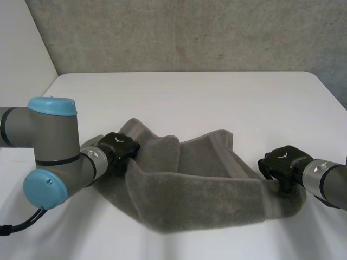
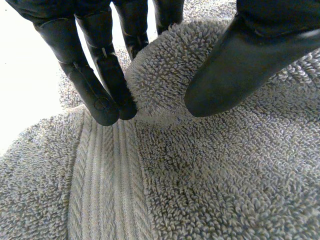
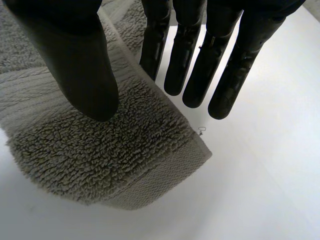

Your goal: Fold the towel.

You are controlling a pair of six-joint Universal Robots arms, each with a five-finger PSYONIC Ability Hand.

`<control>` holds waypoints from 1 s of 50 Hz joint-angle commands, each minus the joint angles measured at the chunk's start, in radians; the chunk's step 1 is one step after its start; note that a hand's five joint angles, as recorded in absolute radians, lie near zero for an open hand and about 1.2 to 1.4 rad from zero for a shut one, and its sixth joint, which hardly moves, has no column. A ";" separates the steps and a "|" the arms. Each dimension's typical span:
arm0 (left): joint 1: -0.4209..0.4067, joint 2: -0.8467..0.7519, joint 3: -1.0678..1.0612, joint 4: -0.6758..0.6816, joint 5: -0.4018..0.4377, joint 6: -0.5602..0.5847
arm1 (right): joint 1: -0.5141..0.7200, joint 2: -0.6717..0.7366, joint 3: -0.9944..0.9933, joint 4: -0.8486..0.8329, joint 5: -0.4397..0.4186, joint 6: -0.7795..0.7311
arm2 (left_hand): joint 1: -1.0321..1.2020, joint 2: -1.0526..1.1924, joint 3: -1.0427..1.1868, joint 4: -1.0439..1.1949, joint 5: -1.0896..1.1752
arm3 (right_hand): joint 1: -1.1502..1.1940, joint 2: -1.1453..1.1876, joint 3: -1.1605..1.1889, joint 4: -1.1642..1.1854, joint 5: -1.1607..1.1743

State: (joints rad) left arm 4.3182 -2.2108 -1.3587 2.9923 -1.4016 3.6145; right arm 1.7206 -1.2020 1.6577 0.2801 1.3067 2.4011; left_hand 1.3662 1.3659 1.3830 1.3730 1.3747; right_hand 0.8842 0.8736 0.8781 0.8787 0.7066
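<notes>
- The towel [image 1: 200, 189] is a plain brownish grey, with looped pile all over.
- A flat band [image 2: 105, 190] of ribbed, herringbone weave crosses it in the same grey.
- The surface [image 1: 217, 97] is plain white.
- The left hand [image 1: 120, 149] and right hand [image 1: 281, 162] are black.
- The left arm [image 1: 51, 135] is grey with light-blue caps.
- The wall [image 1: 190, 32] is mottled grey.

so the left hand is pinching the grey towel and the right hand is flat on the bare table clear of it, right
Not quite. The right hand is not clear of the towel: the right wrist view shows it holding a corner, thumb on top and fingers along the edge. The left hand does pinch the grey towel.
</notes>
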 commanded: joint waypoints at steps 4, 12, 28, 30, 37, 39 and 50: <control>-0.002 -0.004 0.001 0.004 -0.001 0.003 | -0.001 0.025 -0.016 0.011 -0.006 -0.008 | -0.196 -0.195 -0.212 -0.202 -0.379 | -0.121 -0.111 -0.115 -0.116 -0.118; -0.003 -0.007 0.000 0.004 0.003 0.003 | 0.004 0.033 -0.019 0.011 -0.007 -0.008 | -0.175 -0.175 -0.192 -0.182 -0.358 | 0.213 0.223 0.219 0.218 0.216; -0.009 -0.011 0.356 0.062 0.023 0.011 | 0.117 -0.106 -0.214 -0.446 -0.015 0.077 | 0.030 0.030 0.013 0.023 -0.153 | 0.512 0.523 0.518 0.518 0.515; -0.005 0.005 0.409 0.106 0.001 -0.038 | 0.129 -0.148 -0.204 -0.578 -0.011 0.114 | 0.030 0.030 0.013 0.023 -0.153 | 0.512 0.523 0.518 0.518 0.515; 0.064 0.140 0.558 0.318 -0.154 -0.313 | 0.140 -0.263 -0.187 -0.946 0.046 0.225 | 0.030 0.030 0.013 0.023 -0.153 | 0.512 0.523 0.518 0.518 0.515; 0.070 0.157 0.607 0.338 -0.151 -0.376 | 0.135 -0.263 -0.226 -0.941 0.101 0.239 | 0.030 0.030 0.013 0.023 -0.153 | 0.512 0.523 0.518 0.518 0.515; 0.063 0.155 0.486 0.240 -0.024 -0.373 | 0.148 -0.174 -0.286 -0.697 0.101 0.239 | 0.030 0.030 0.013 0.023 -0.153 | 0.512 0.523 0.518 0.518 0.515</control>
State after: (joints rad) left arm 4.3868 -2.0467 -0.7672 3.2929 -1.5048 3.2293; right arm 1.8606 -1.4270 1.3892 -0.5689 1.4228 2.6449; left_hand 1.4672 1.5196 1.5473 1.5294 1.5074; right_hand 1.3333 1.3138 1.3344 1.3372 1.1651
